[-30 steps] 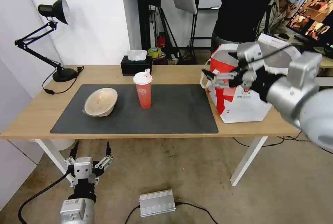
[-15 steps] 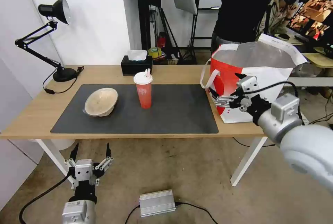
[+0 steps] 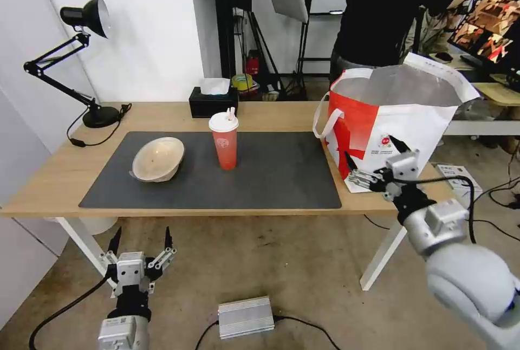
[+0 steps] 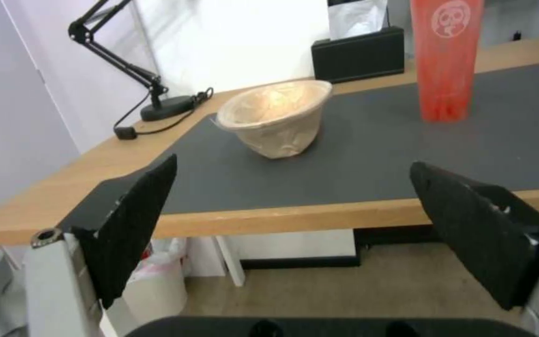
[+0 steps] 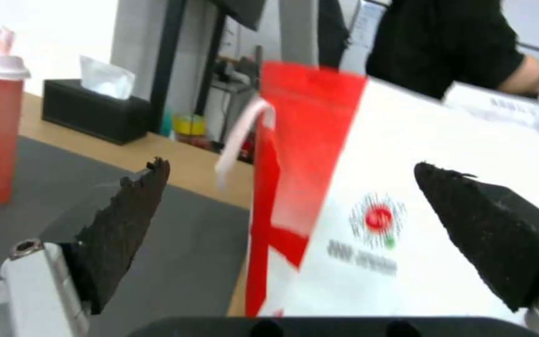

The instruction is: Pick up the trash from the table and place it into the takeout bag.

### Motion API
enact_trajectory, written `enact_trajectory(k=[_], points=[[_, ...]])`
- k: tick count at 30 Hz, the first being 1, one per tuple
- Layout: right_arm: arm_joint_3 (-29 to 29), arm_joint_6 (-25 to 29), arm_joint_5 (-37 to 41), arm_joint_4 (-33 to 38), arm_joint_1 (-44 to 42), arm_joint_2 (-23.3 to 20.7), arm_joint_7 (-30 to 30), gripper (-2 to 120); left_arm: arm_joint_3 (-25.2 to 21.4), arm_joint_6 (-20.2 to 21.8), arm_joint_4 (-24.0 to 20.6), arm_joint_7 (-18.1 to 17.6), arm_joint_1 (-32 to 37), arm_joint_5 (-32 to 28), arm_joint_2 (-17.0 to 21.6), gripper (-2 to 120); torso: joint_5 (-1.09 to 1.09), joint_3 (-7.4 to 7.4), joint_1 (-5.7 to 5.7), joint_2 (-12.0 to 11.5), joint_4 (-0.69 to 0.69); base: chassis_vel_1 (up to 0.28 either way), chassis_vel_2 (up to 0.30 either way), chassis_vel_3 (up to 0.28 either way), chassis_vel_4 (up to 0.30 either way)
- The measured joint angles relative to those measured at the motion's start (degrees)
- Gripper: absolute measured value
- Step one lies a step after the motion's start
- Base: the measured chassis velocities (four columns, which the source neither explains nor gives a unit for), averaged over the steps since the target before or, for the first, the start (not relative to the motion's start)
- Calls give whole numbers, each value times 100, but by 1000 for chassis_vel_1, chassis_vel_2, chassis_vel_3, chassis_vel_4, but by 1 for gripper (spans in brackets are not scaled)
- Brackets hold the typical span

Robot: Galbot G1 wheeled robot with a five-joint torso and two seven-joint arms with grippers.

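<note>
On the table, two pieces of trash stand on the dark grey mat: one beige bowl toward the robot's left, standing on its base, and one red cup with a white lid and pink straw upright beside it. The takeout bag, one, stands open at the table's right end, foil lining showing. A large white bowl is not to be seen on the table; if it lies inside the bag, the views cannot tell.

The right gripper, which was up at the bag's mouth a second ago, has dropped down and back and now hangs in front of the bag's lower face, fingers spread and empty. That reads as a drop-off just finished, leaving two items to fetch.

The left gripper is parked in front of the table's near edge, a little above table-top height, fingers spread wide, empty, facing the bowl
</note>
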Motion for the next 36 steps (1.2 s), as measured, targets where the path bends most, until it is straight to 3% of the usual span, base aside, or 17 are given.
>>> enact_trajectory(k=[12,16,36], points=[[119,465,-542,-223,-836,750,245,100,34,-3,63,-1,-31,7,18,100,0,0,0,0,1,0,0,0,0],[-118,657,-737,-291,-1093,1005,503,100,32,-3,90,-1,-45,4,31,100,0,0,0,0,1,0,0,0,0],[-793,834,-960,-862,-1106,1122,708,100,20,-3,169,-3,-83,-40,124,100,0,0,1,0,1,0,0,0,0]])
